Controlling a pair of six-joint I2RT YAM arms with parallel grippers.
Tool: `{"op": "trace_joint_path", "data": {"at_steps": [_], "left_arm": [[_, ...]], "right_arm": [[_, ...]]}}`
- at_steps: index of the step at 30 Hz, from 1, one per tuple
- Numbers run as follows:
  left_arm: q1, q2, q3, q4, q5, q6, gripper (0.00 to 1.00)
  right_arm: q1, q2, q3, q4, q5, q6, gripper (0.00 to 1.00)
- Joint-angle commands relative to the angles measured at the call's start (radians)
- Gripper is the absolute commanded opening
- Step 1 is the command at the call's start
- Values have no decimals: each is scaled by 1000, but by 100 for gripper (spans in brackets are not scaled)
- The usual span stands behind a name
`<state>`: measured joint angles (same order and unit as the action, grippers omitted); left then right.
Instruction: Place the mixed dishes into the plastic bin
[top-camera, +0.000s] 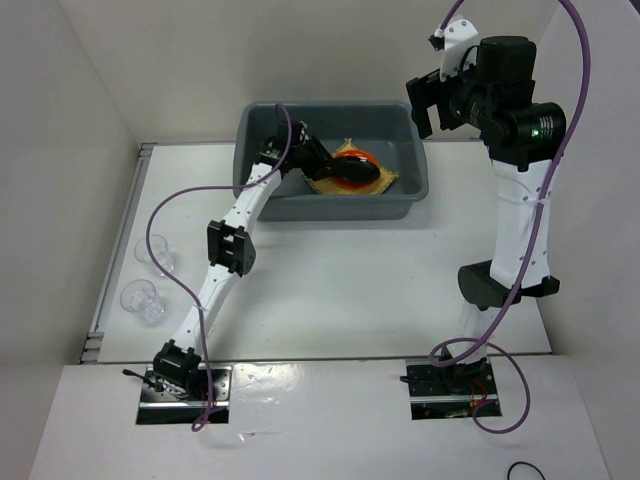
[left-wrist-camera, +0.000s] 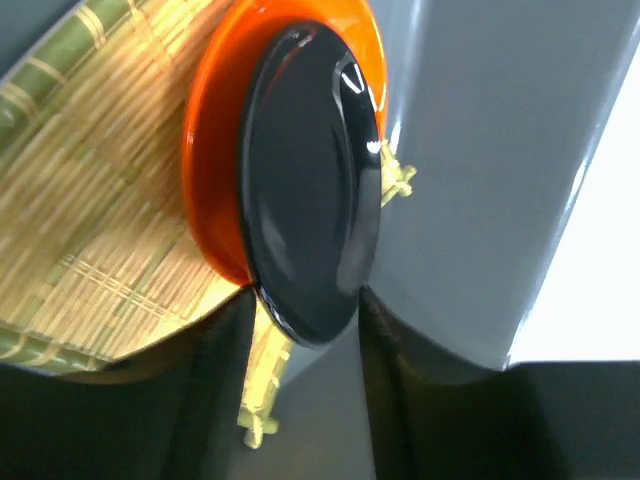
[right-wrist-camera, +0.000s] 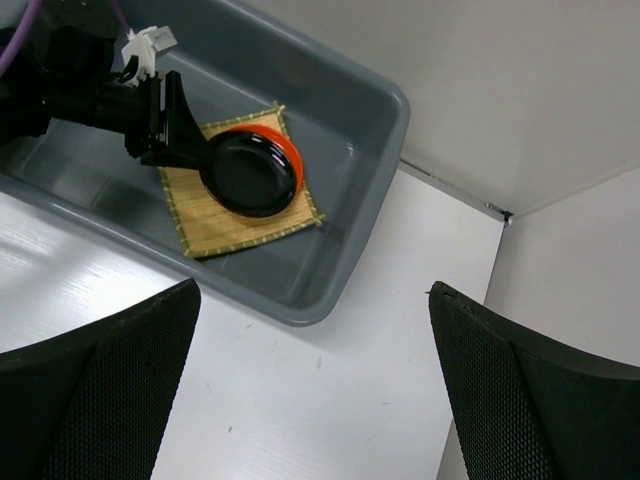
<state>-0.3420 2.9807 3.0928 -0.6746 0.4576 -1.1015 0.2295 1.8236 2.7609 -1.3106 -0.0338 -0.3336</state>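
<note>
Black plate (right-wrist-camera: 250, 175), one, rests on one orange plate (right-wrist-camera: 290, 150) and one bamboo mat (right-wrist-camera: 200, 225) inside the bin (right-wrist-camera: 370, 110). Its rim sits between your left claw's (right-wrist-camera: 195, 150) half-parted jaws, apparently loose. Two glass cups (top-camera: 142, 300) stand well left of that claw on the desk (top-camera: 400, 290). Your right claw (right-wrist-camera: 313, 288) hangs wide open, empty.

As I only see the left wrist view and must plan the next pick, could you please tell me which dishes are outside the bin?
Observer: Two glass cups stand on the table, left of the left arm, outside the plastic bin.
Operator: Thank you; where is the right gripper?
Observer: Held high near the bin's right end, open and empty.
Operator: And where in the bin is the bamboo mat?
Observer: It lies flat, right of the floor's middle.
</note>
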Motion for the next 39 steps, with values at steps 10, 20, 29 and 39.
{"op": "trace_joint_path", "data": {"at_steps": [10,20,29,39], "left_arm": [[115,-294,43,-227,-230,230,100],[133,-921,-522,-610,-848,394,100],[556,-1516,-1759,-100,-522,365,100],[699,-1464,-1821,-80,-508,532,100]], "right_arm": [[8,-10,-30,13,-20,2,99],[18,-1,-40,13,-38,2,99],[37,17,-61,13,-51,2,99],[59,17,-70,13,-60,-7,99]]}}
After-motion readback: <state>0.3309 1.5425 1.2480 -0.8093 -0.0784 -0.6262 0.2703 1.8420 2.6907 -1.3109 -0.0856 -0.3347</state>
